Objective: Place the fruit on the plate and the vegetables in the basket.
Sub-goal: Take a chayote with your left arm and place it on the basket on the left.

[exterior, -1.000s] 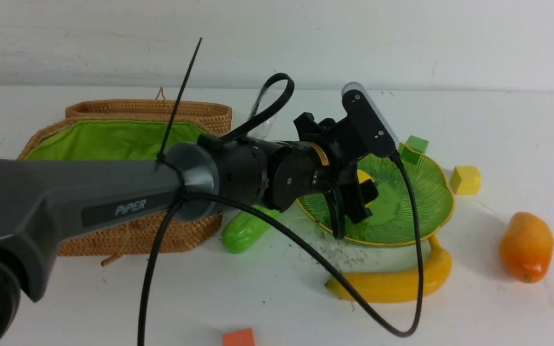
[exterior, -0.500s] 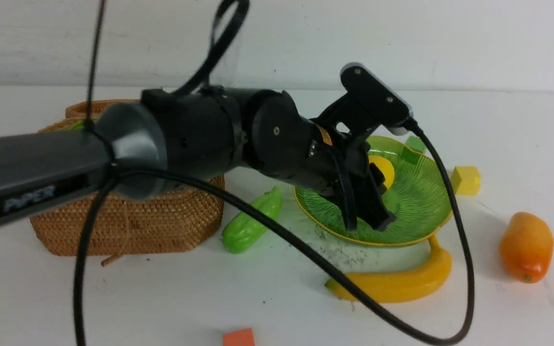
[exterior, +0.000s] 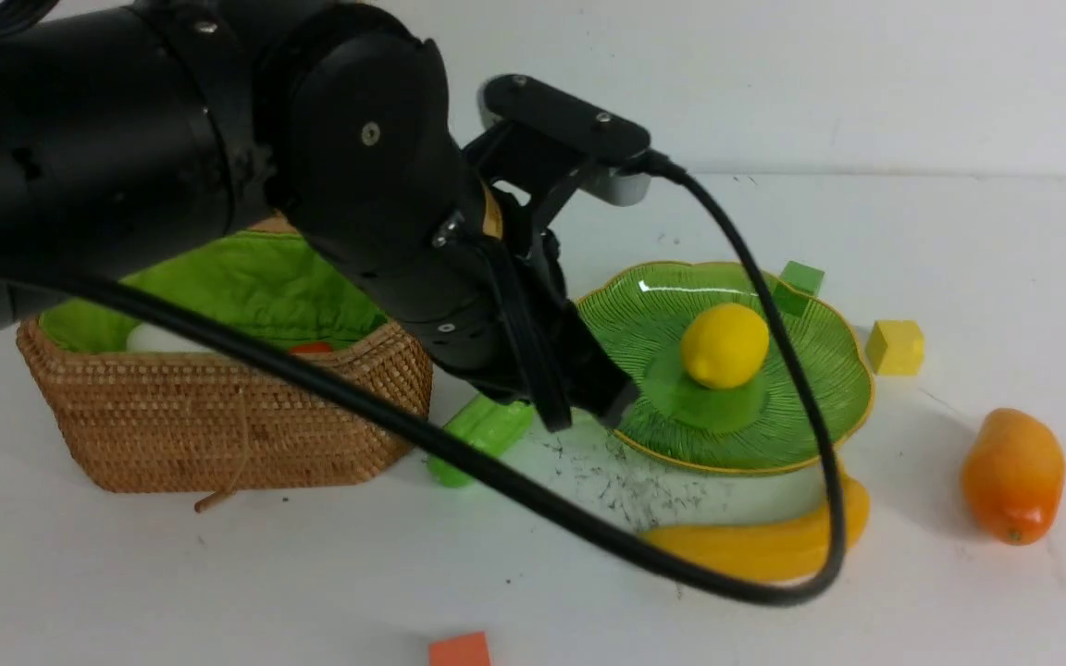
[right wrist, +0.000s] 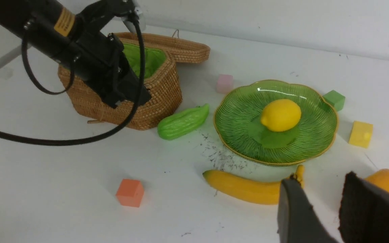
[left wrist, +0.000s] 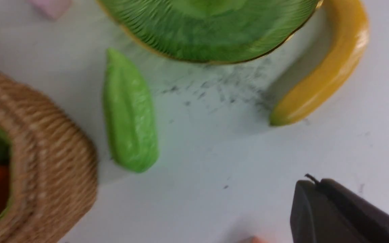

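Yellow lemon [exterior: 724,345] sits on the plate [exterior: 834,407], right of centre. Banana [exterior: 755,548] lies below it, mango [exterior: 1012,474] far right, cucumber [exterior: 482,435] between basket [exterior: 218,435] and plate. Left gripper [exterior: 588,407], centre frame, is closed and empty; right gripper [right wrist: 319,179] has its jaws apart, empty.

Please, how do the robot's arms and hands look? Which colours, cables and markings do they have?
The left arm is glossy black with round joints, a yellow label near the wrist and a thick black cable. The left hand and right hand have flat black fingers.
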Motion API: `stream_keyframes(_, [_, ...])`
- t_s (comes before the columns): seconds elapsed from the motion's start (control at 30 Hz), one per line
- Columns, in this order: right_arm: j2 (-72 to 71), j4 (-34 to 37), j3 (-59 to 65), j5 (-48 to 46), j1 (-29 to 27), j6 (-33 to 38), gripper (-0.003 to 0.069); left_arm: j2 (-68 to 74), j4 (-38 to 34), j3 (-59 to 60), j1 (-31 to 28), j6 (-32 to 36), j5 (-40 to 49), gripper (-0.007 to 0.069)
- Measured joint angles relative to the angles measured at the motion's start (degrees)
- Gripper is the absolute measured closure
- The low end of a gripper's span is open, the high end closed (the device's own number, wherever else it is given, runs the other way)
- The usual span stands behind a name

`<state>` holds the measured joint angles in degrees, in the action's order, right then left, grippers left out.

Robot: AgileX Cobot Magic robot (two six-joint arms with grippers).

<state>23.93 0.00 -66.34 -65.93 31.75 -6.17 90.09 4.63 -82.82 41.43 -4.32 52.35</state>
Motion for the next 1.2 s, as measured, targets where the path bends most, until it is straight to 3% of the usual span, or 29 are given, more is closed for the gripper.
stream_keyframes(0.17, [0.0,1.6,0.0,1.9,0.0,0.0,0.0443,1.1,7.8,0.0,-0.1,-4.9,3.8,0.0638])
stream_keyframes(0.37, [0.0,4.5,0.0,1.7,0.0,0.9,0.0443,5.5,9.5,0.0,-0.5,-5.7,3.1,0.0591])
stream_keyframes(0.5, [0.3,6.9,0.0,0.4,0.0,3.1,0.0443,8.7,9.4,0.0,-2.2,-5.9,0.4,0.0493])
stream_keyframes(0.73, [2.3,8.1,0.0,-1.4,0.0,4.7,0.0443,13.2,9.8,0.0,-4.5,-6.0,-8.4,0.0188])
stream_keyframes(0.83, [3.3,8.2,0.0,-1.4,0.0,4.7,0.0443,14.3,11.2,0.0,-4.5,-6.0,-10.2,0.0127])
stream_keyframes(1.2, [4.6,9.1,0.0,-1.5,0.0,4.7,0.0438,21.0,18.4,0.0,-4.5,-6.0,-12.4,0.0104])
